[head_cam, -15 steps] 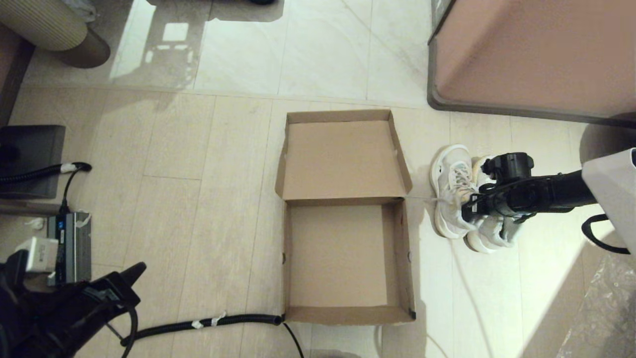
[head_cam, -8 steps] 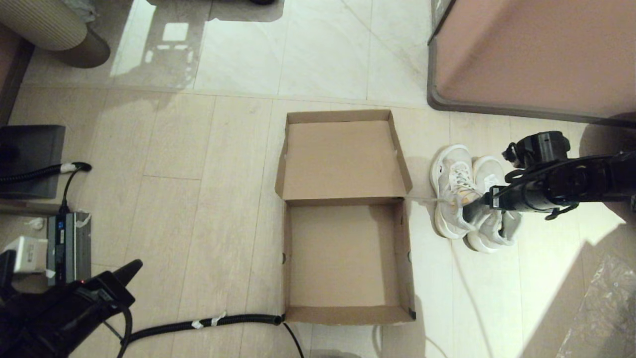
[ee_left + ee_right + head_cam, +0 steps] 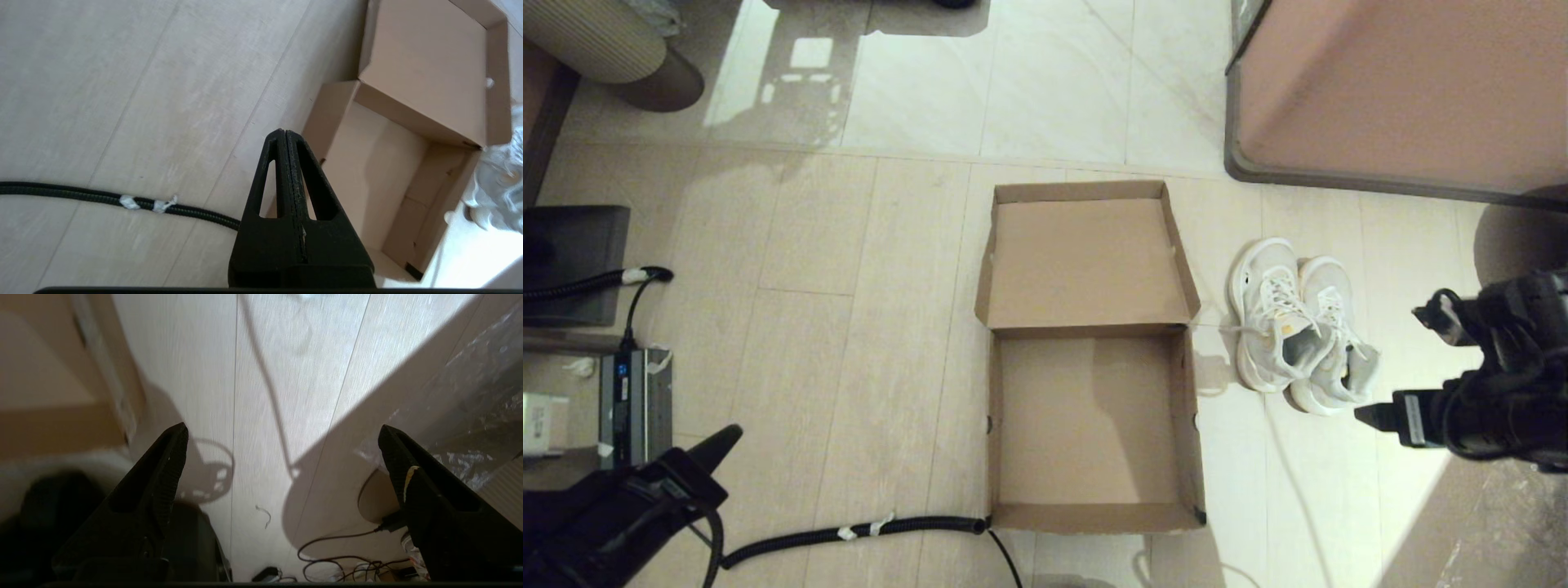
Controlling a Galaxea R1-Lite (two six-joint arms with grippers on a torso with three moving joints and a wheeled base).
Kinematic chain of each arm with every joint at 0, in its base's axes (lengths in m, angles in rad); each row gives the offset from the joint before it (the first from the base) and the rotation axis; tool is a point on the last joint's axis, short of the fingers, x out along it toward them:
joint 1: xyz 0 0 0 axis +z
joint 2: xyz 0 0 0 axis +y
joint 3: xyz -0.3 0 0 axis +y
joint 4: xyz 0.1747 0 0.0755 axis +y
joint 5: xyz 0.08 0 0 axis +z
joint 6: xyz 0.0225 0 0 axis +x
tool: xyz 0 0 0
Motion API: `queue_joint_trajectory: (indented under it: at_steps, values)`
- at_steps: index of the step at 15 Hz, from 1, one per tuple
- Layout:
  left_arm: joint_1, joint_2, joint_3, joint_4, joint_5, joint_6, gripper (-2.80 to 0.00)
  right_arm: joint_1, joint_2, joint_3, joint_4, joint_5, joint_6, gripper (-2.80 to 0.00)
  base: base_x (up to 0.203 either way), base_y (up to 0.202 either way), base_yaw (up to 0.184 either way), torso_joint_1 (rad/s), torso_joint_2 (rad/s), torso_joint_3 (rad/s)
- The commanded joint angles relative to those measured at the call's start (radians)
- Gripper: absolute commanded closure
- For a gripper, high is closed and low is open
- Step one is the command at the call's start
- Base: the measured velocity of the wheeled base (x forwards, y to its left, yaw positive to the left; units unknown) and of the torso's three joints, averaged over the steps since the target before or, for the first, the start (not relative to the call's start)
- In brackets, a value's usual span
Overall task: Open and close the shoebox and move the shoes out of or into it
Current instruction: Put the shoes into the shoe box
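The right end effector [image 3: 282,457] hangs above the floor [image 3: 849,245] at the robot's right, its two black fingers [image 3: 159,477] spread wide with nothing between them; in the head view the right end effector [image 3: 1376,416] sits just on the near side of the shoes [image 3: 1298,331], its tip close to the heel of the outer shoe but not touching it; beneath it the right wrist view shows pale floorboards crossed by a thin cord, and a crinkled sheet of clear plastic [image 3: 486,375] off to one side.

The shoes stand side by side on the floor, outside the shoebox [image 3: 1090,359] and just to its right, toes pointing away from the robot, laces loose on top.

The shoebox lies open in the middle of the floor, its lid folded back flat on the far side, the inside bare; a large pinkish-brown block [image 3: 1405,90] with a dark rim stands beyond the shoes at far right.

The left end effector [image 3: 286,171] is held high at the near left, fingers pressed together and holding nothing; a black corrugated hose [image 3: 849,531] runs along the floor from it to the near left corner of the shoebox.
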Motion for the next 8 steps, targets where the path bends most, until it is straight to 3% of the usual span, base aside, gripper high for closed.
queue_joint_trajectory:
  at_steps: [1,5,8]
  values:
    - [0.0,-0.004,0.0,-0.004,0.017,-0.003,0.0,0.049,-0.229,0.171,-0.004,-0.01,0.0,-2.8,0.0,0.0,0.0,0.0,0.0,0.0]
    - [-0.006,0.042,-0.01,0.003,0.004,-0.008,0.0,0.062,-0.258,0.203,-0.007,-0.016,0.007,-2.8,0.0,0.0,0.0,0.0,0.0,0.0]
    - [-0.056,0.128,-0.049,0.003,-0.103,-0.001,0.0,0.062,-0.253,0.192,-0.007,-0.015,0.005,-2.8,0.0,0.0,0.0,0.0,0.0,0.0]
